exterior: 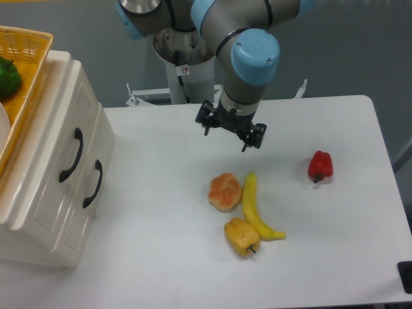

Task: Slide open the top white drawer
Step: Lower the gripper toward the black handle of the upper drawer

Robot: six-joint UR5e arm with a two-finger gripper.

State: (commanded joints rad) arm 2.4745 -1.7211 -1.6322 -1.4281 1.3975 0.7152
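The small cream-white cabinet [38,212] stands at the table's left edge, its front facing right. The top white drawer [56,129] is pushed in flush, and its curved black handle [71,155] is free. Below it, the matching lower drawer [77,206] is also shut, with its own black handle [94,183]. My gripper [229,136] hangs over the middle back of the table, far to the right of the cabinet. It is open, fingers spread wide, with nothing between them.
A yellow wicker basket [29,71] holding a green pepper [8,76] sits on the cabinet. On the table lie an orange bun-like piece [224,191], a banana [253,207], a yellow pepper [242,237] and a red pepper [320,165]. The robot base [188,64] stands behind.
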